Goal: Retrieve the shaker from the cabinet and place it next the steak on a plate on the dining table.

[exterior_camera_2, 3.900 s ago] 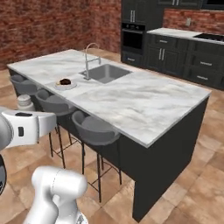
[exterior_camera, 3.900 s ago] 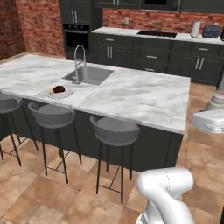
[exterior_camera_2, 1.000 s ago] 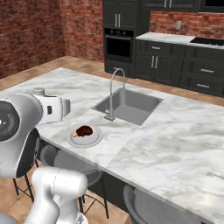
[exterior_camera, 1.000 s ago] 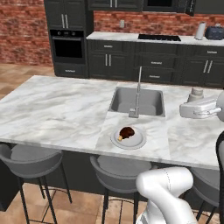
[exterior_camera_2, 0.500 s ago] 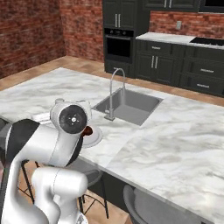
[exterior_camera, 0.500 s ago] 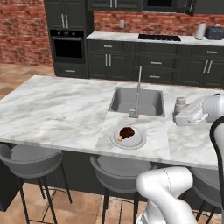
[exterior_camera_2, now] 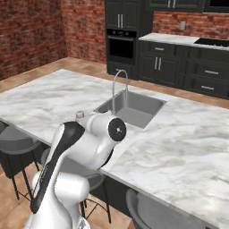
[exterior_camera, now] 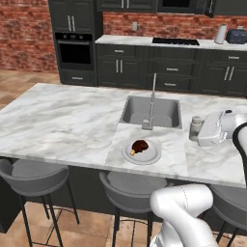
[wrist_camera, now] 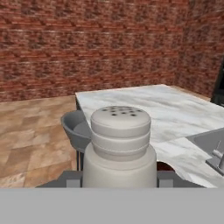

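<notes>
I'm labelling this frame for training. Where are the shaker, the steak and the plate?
shaker (wrist_camera: 119,144), hand view, on its ribbed neck below the cap.
steak (exterior_camera: 140,145), left base view, on the dark brown top.
plate (exterior_camera: 150,156), left base view, on the bare right rim.

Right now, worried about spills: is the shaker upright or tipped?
Upright. The shaker stands with its holed cap on top in the hand view, held in the claw above the dining table.
</notes>
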